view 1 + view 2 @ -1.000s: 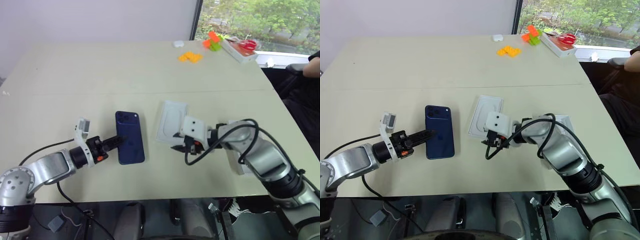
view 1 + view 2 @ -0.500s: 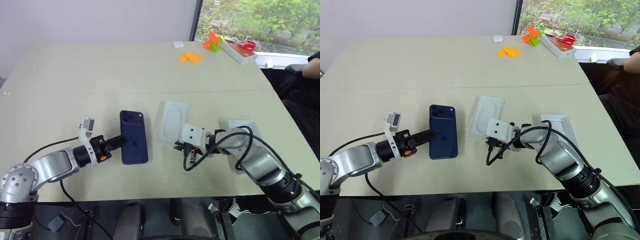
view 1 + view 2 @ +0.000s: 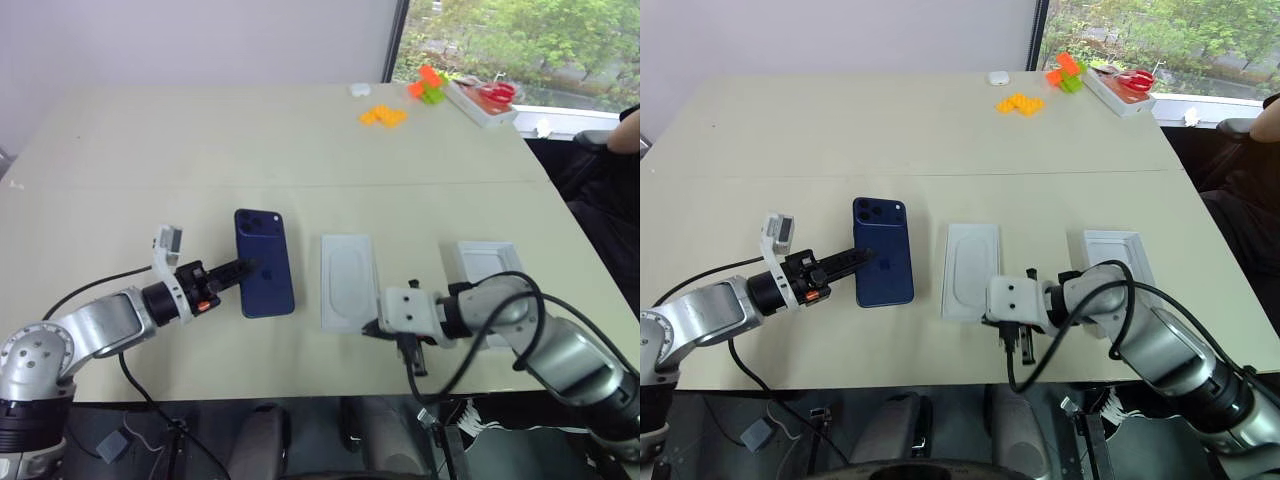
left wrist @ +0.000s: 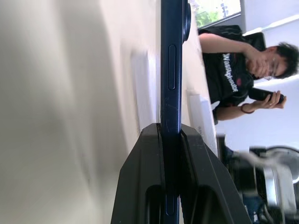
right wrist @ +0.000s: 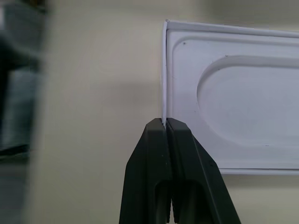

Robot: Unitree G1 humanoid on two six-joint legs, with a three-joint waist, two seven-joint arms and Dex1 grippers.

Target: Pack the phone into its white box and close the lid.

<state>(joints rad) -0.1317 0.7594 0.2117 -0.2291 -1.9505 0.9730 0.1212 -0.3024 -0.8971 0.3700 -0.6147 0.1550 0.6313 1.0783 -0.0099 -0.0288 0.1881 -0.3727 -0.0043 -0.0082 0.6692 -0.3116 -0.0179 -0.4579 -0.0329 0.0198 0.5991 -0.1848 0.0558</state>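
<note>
Left eye view: the left gripper (image 3: 243, 270) is seen closed on the long edge of the phone (image 3: 264, 262), whose dark blue back faces up with the camera cluster at the end farther from the robot. In the left wrist view the two black fingers (image 4: 147, 154) are pressed against both faces of the phone's thin edge. Beyond the phone from this gripper, just beside it, a flat white insert with an oval recess (image 3: 346, 281) is lying on the table (image 3: 200, 140). The right gripper (image 5: 164, 122) is seen in the right wrist view with its fingers shut together on the thin rim at the insert's near corner. Past the right arm, on the side away from the insert, the white box (image 3: 486, 266) is resting flat. Far beyond both grippers, at the table's far edge, orange blocks (image 3: 381, 115) and a tray holding something red (image 3: 484, 101) are placed. A person in a black shirt (image 4: 226, 65) is visible in the left wrist view.
</note>
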